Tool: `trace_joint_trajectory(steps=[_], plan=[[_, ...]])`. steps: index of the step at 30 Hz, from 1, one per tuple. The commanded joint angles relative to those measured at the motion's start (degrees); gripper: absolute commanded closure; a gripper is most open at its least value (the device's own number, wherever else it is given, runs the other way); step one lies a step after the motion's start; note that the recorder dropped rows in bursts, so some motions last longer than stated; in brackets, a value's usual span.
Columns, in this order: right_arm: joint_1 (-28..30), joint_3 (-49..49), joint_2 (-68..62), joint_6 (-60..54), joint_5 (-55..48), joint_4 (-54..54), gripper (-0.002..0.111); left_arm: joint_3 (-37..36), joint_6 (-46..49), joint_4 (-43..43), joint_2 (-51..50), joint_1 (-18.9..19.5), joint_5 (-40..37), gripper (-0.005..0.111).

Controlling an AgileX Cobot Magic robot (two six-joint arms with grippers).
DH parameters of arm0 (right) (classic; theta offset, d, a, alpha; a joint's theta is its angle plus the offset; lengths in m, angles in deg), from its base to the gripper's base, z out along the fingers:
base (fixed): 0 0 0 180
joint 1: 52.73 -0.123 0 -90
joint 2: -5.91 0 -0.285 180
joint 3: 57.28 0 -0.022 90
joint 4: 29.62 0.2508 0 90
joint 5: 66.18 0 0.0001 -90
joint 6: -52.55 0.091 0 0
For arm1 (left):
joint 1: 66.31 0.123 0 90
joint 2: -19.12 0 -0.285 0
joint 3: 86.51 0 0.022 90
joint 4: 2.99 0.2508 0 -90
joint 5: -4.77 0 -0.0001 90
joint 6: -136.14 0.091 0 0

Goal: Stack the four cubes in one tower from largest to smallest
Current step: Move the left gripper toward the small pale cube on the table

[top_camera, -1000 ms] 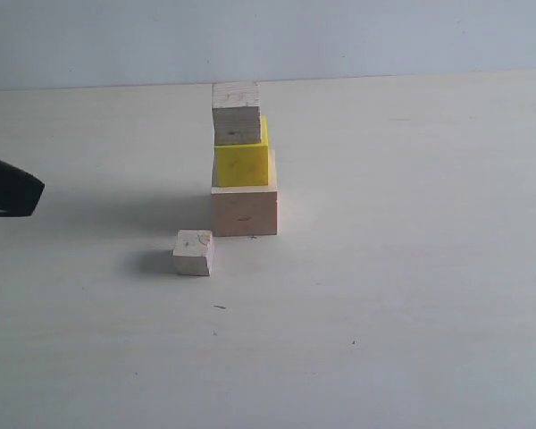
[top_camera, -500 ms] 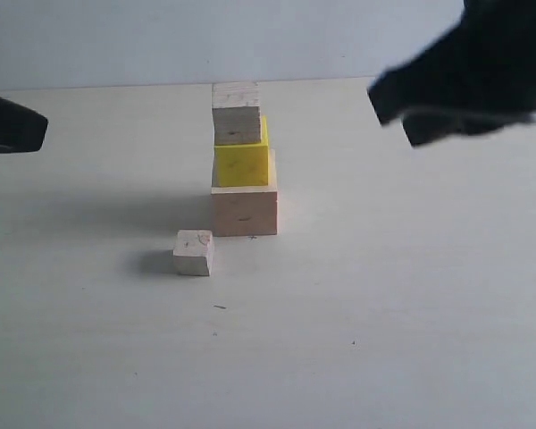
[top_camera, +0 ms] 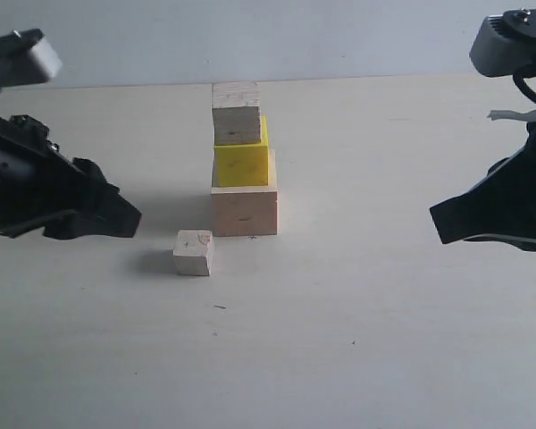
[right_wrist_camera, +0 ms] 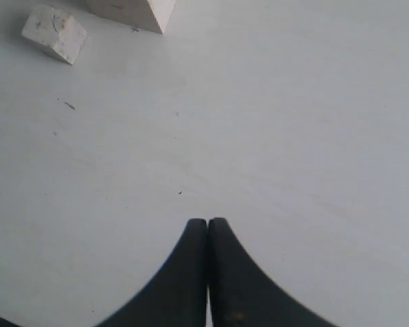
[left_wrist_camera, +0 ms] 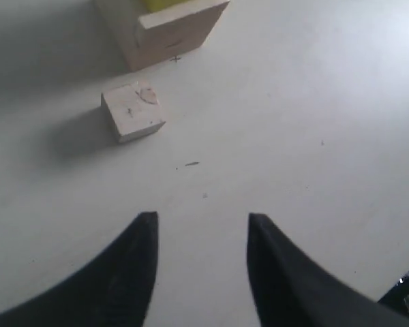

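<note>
Well ahead of the left jaws, parted and empty: smallest cube (left_wrist_camera: 132, 112) alone on the desk (left_wrist_camera: 313, 102), just beside the largest cube (left_wrist_camera: 170, 30). Beyond it, a stack of three: largest at the base, yellow cube (top_camera: 242, 164), medium cube (top_camera: 237, 113) on top. Right jaws pressed shut, holding nothing, well apart from all four.

The left gripper (top_camera: 125, 221) now stands well inside the scene instead of at its edge, with the smallest cube (top_camera: 194, 252) near, ahead of its tips, and its jaws now parted. The right gripper (top_camera: 442, 222), first absent, then high, now sits lower.
</note>
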Motion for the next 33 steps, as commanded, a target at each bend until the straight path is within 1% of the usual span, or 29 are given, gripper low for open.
trace_joint_trajectory(steps=[1,7,13,19,24,27,33], plan=[[0.0,0.3,0.7,0.3,1.3,-0.7,0.108,-0.1,-1.8,-1.3,-6.4,0.0,3.1,0.048],[0.0,0.3,0.7,0.5,1.1,-0.2,0.108,-0.1,-1.8,-1.6,-12.5,0.0,7.4,0.049],[0.0,0.3,0.7,0.5,1.1,-0.2,0.108,-0.1,-1.8,-2.7,-15.8,-0.2,11.6,0.048],[0.0,0.3,0.7,0.8,1.2,-0.1,0.108,0.1,-1.8,-3.0,-18.7,-2.5,13.4,0.038],[0.0,0.3,0.7,0.8,1.2,0.6,0.108,0.1,-1.5,-4.3,-20.1,-4.4,16.2,0.039],[0.0,0.3,0.7,0.8,1.2,0.9,0.108,0.1,-1.5,-4.6,-20.4,-5.8,19.5,0.039],[0.0,0.3,0.7,0.8,1.1,0.9,0.108,0.1,-1.2,-4.1,-20.4,-6.1,23.4,0.039]])
